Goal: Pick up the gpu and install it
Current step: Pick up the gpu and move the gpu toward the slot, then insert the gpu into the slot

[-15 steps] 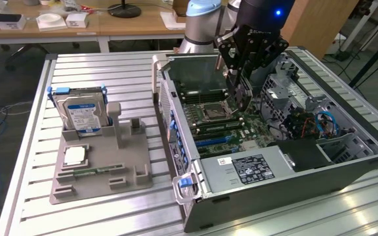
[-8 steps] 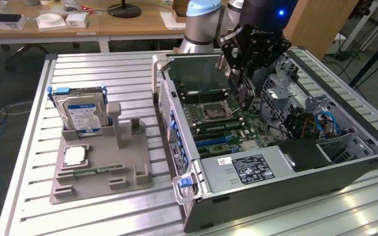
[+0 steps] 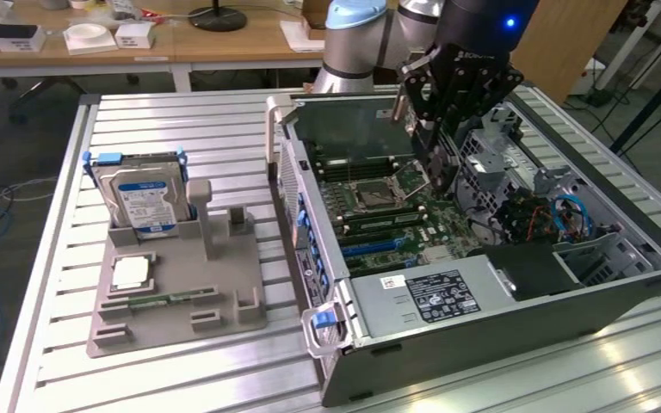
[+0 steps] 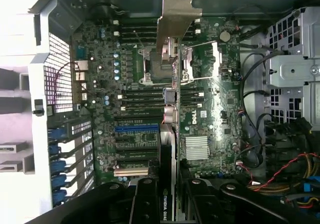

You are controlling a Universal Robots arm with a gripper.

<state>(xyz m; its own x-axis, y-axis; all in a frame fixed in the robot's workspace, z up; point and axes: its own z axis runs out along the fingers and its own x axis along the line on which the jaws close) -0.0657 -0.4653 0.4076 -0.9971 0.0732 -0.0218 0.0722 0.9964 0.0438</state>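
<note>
My gripper (image 3: pixel 432 142) hangs over the open computer case (image 3: pixel 480 335), shut on the gpu (image 3: pixel 436 172). The gpu is a thin black card held on edge above the motherboard (image 3: pixel 394 215). In the wrist view the gpu (image 4: pixel 169 149) runs edge-on between my black fingers (image 4: pixel 145 199), and its silver bracket (image 4: pixel 180 14) sits at the far end. My gripper (image 4: pixel 171 196) holds the card above the board's processor socket (image 4: pixel 200 62). The blue expansion slot (image 4: pixel 135 128) lies off to one side of the card.
A blue-labelled hard drive (image 3: pixel 141 194) stands in a grey holder (image 3: pixel 169 301) on the exterior view's left, with a green memory stick (image 3: pixel 169 299) lying on it. The power supply (image 3: pixel 434 292) and a cable bundle (image 3: pixel 560 215) fill the case's near side. A slatted metal table (image 3: pixel 193 120) carries everything.
</note>
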